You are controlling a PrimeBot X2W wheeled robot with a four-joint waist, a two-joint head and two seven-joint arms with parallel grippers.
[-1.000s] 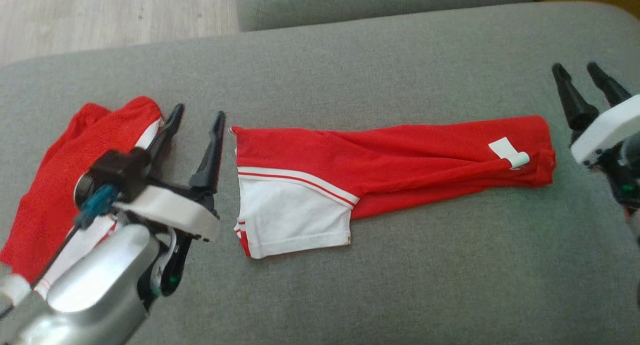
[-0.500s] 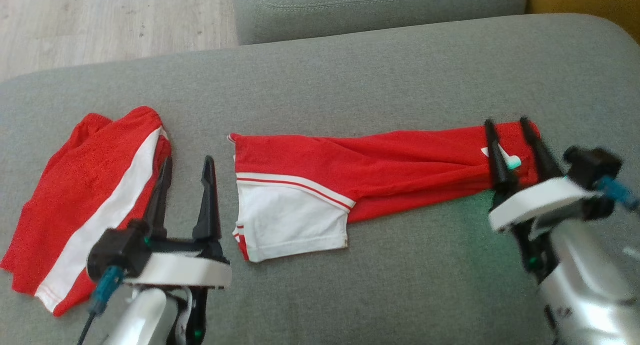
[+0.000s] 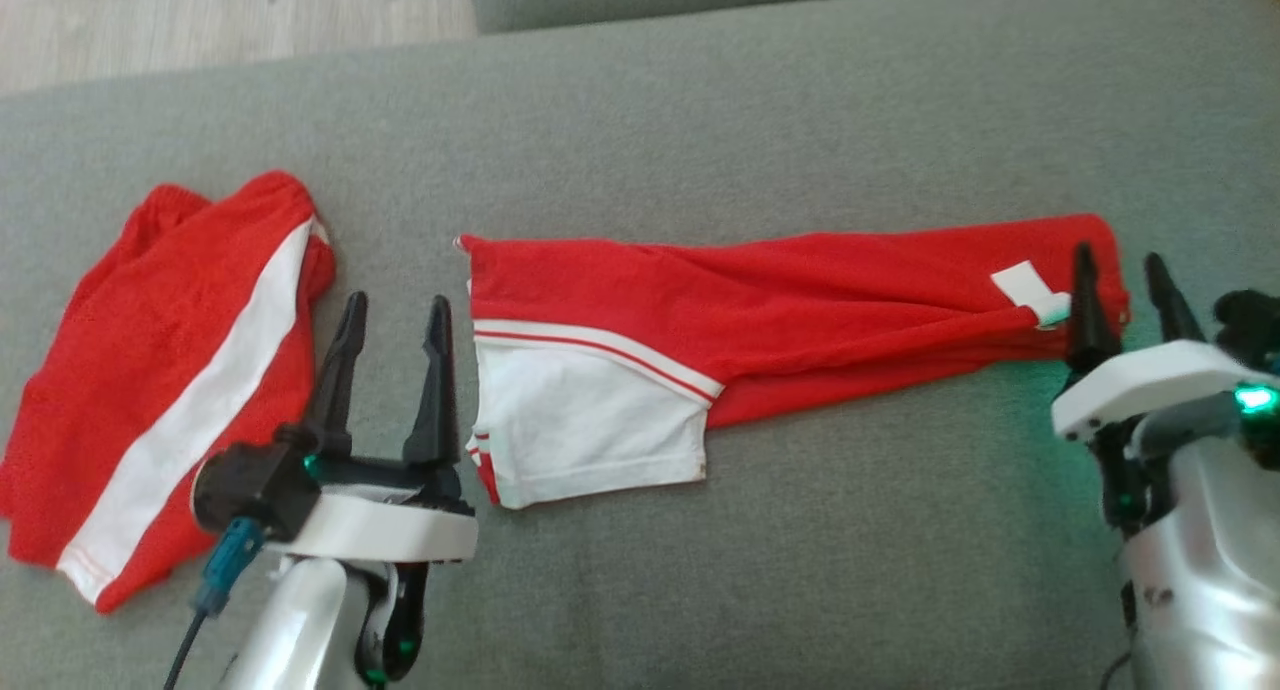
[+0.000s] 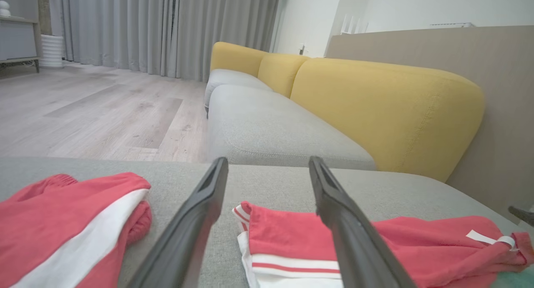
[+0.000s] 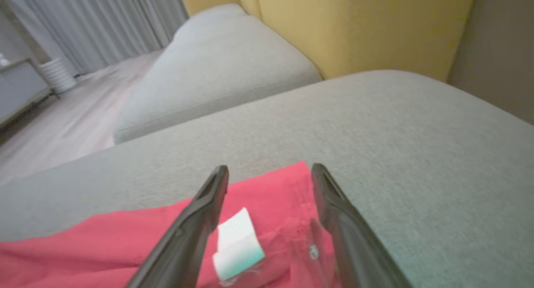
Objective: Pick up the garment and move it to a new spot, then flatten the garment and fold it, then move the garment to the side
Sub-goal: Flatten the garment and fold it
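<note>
On the grey cushion [image 3: 700,120] the long red garment [image 3: 800,300] lies stretched sideways; the left gripper [image 3: 395,305], spread wide and empty, sits just beside its white-panelled end; the right gripper [image 3: 1120,262], likewise spread, points over the tagged end; a second red piece [image 3: 170,370] lies further left.

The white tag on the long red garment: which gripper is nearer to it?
Right. The right gripper stands open just beside the white tag; the left gripper is open at the opposite end of the long red garment.
</note>
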